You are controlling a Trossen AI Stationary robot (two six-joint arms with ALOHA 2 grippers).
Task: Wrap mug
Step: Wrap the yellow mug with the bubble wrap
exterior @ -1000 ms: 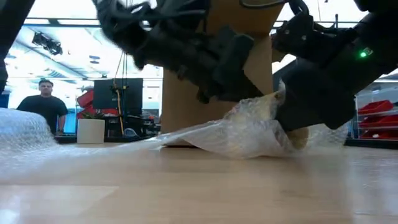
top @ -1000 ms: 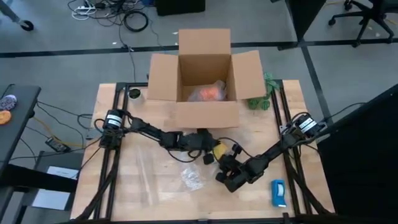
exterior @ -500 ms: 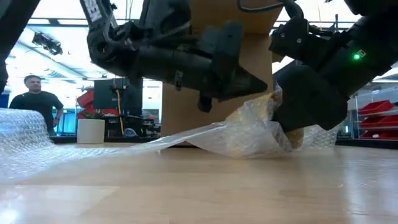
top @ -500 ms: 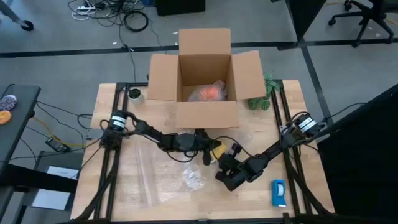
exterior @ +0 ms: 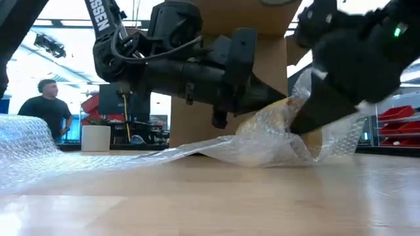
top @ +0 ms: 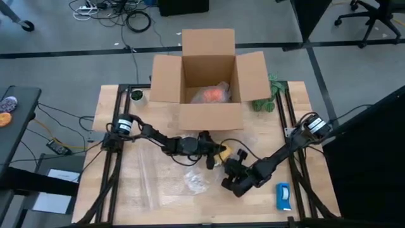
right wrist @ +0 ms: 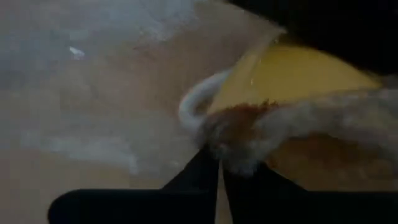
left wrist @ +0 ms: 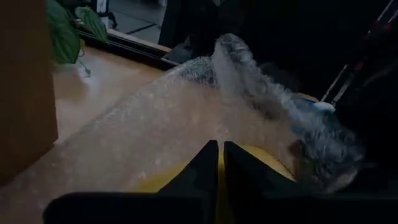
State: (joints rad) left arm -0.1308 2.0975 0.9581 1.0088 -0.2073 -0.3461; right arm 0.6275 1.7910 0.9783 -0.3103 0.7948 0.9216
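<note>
A yellow mug (top: 221, 152) with a white handle (right wrist: 193, 102) sits at the table's middle, under a sheet of bubble wrap (exterior: 262, 141) that spreads flat toward the near left (top: 190, 180). My left gripper (top: 214, 155) is shut, its tips (left wrist: 219, 146) at the wrap over the mug's left side. My right gripper (top: 231, 167), on the mug's near right, is shut on a bunched part of the wrap. An orange rounded thing in clear film (top: 212, 95) lies in the box. My left gripper lies about level, coming from the table's left, with its shut fingertips (left wrist: 211, 152) against the bubble wrap over the mug. Whether any wrap is caught between them, I cannot tell. My right gripper pinches a bunched fold of the bubble wrap (right wrist: 239, 140) between its two fingers, beside the mug's handle. It comes slanting from the near right. The wrap rises from the table to the fingers (exterior: 308, 85) and drapes over the mug.
An open cardboard box (top: 205, 79) stands at the back middle, with a green plant (top: 269, 95) to its right and a small pot (top: 136, 96) to its left. A flat blue-and-white object (top: 283, 196) lies near right. A person (exterior: 46, 111) stands in the room behind.
My right gripper has risen a little and shifted toward the near right, drawing the wrap's bunched edge higher over the mug. My left gripper has crept toward the mug along the wrap. The mug has stayed in place.
</note>
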